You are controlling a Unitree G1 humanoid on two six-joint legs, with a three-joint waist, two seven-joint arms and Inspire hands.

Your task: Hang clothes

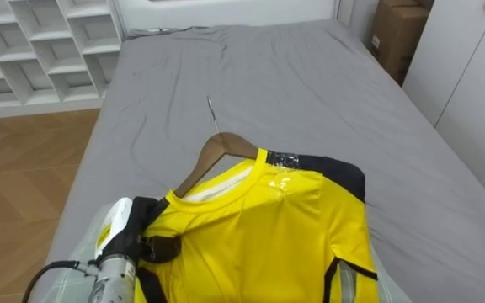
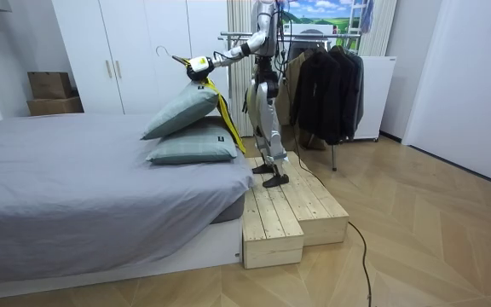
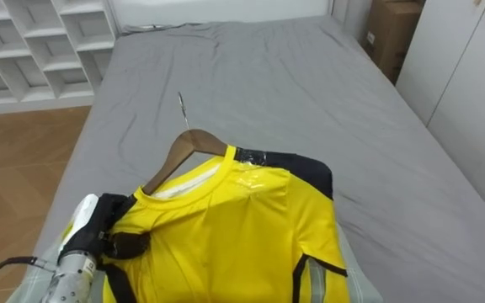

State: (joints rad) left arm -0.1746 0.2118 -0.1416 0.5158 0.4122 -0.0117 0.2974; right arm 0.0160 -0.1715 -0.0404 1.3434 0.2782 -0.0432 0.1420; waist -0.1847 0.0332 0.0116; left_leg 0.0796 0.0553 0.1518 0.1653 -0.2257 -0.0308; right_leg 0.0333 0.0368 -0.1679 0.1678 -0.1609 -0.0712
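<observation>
A yellow T-shirt [image 1: 259, 236] with black shoulder trim and a white inner collar sits on a wooden hanger [image 1: 200, 162], raised above the near end of the grey bed [image 1: 310, 84]; its metal hook [image 1: 212, 114] points up the bed

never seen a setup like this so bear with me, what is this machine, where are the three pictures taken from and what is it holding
It is a humanoid robot standing on a wooden platform beside a grey bed. Two pictures come from cameras in its head, looking down; the third from a camera across the room. Its left hand has its fingers closed on a yellow shirt that sits on a wooden hanger, held above two pillows on the bed.
</observation>
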